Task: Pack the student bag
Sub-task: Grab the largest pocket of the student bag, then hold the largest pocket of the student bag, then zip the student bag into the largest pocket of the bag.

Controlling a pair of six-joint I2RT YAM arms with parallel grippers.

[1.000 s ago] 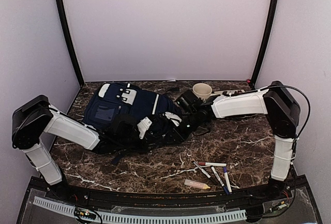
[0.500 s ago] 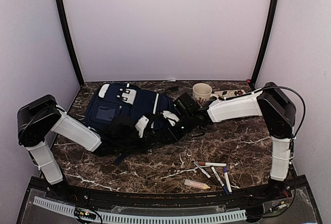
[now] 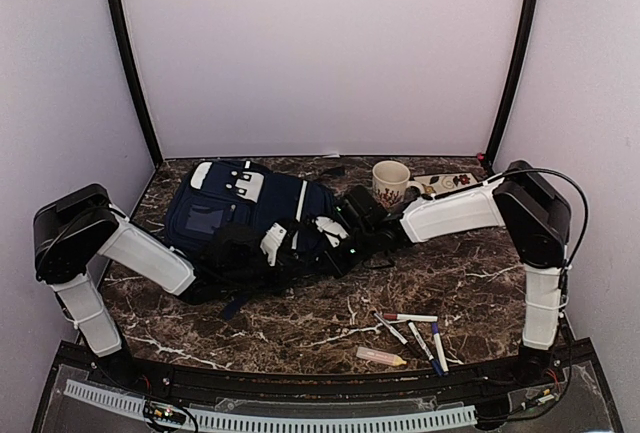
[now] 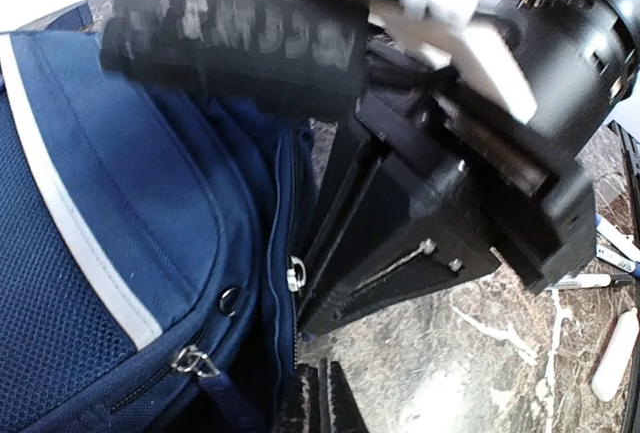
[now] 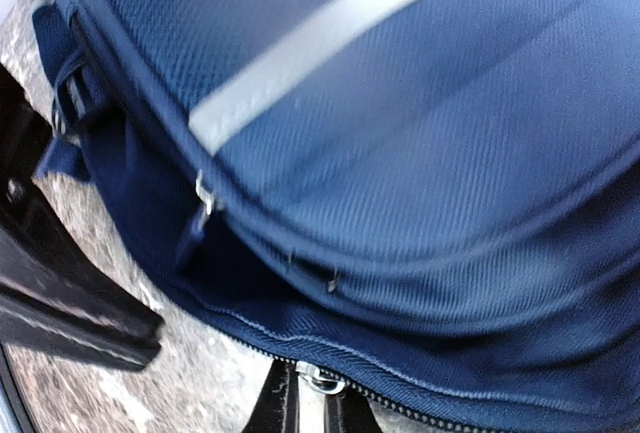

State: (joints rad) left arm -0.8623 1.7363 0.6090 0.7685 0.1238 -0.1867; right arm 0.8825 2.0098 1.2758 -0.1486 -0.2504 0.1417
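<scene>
The student bag (image 3: pixel 225 215) — a large navy-blue fabric backpack with white stripe trim — lies flat at the rear-left of the dark marbled bench (image 3: pixel 470 273). Right gripper (image 5: pixel 303 408) pinches the small metal zipper pull (image 5: pixel 318 382) at its edge. Left gripper (image 4: pixel 312 405) — jaws pressed together beside the zip. Cream ceramic mug (image 3: pixel 389 179) near the rear edge.

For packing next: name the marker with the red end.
The marker lying crosswise, farthest from the near edge; the other three slant toward that edge with dark or blue ends.

Even, bright light; soft wrist close-ups, student bag (image 5: pixel 420 153) slightly motion-blurred.
</scene>
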